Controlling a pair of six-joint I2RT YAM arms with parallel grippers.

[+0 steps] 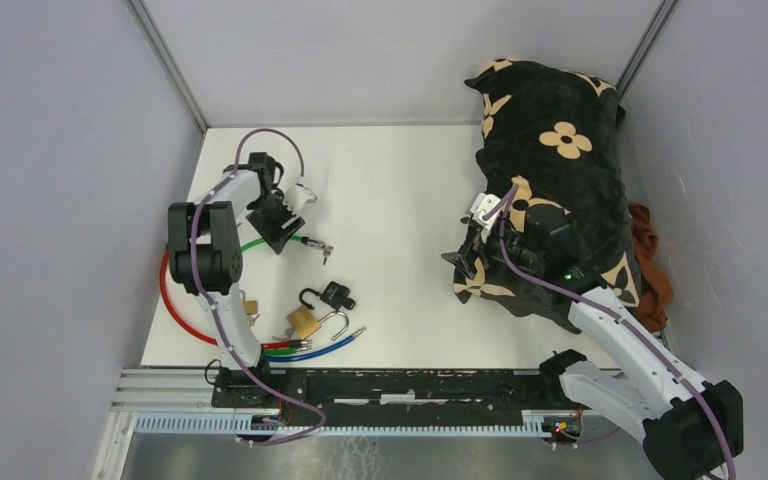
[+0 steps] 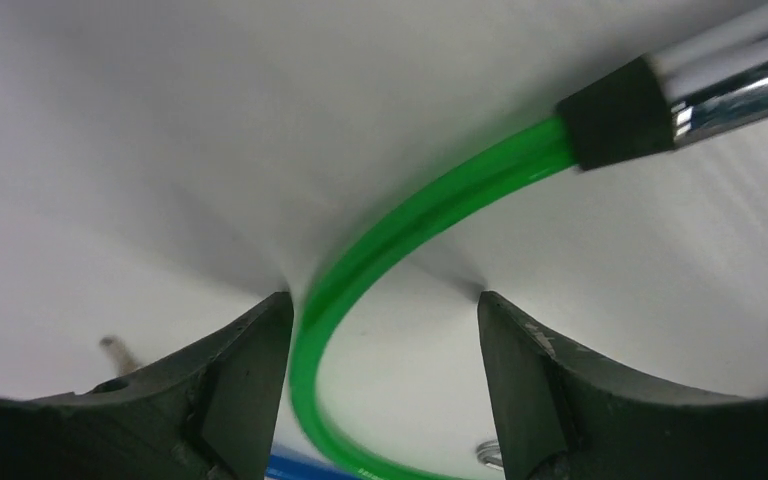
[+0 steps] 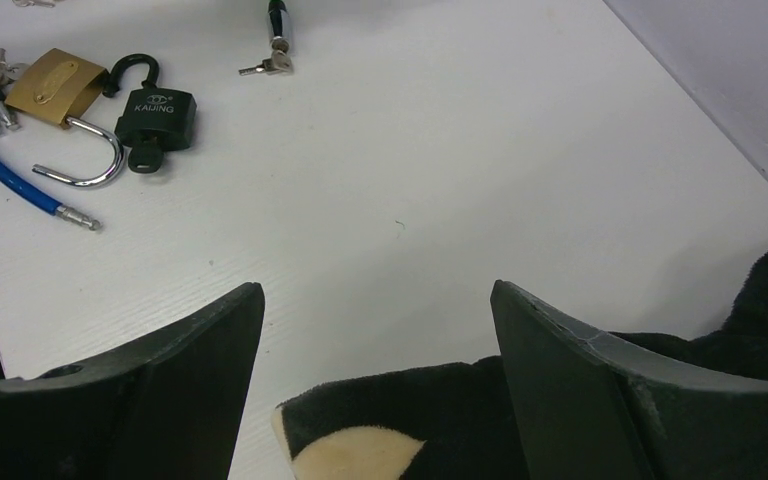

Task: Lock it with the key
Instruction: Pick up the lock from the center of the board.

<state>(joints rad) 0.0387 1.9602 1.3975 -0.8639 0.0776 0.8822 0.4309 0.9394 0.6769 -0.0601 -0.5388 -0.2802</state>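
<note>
Two padlocks are lying near the table's (image 1: 400, 200) seven o'clock edge: a brass padlock (image 1: 303, 322) with its shackle swung open and, just at its one o'clock, a black padlock (image 3: 155, 112) reading "KAIJING", with a key (image 3: 145, 157) sitting in its underside. A red cable (image 1: 172, 305) and a blue cable (image 1: 325, 349) are curling around them. The left gripper (image 2: 385, 300) is hovering with its fingers spread on either side of the green cable (image 2: 400, 235), whose chrome end (image 2: 730, 85) is pointing toward two o'clock in the wrist view. Small keys (image 1: 325, 252) are hanging at its lock head. The right gripper (image 3: 375, 300) is gaping wide over the edge of a black flower-patterned blanket (image 1: 555, 170) at three o'clock, an orange cloth (image 1: 650, 265) peeking out behind it.
</note>
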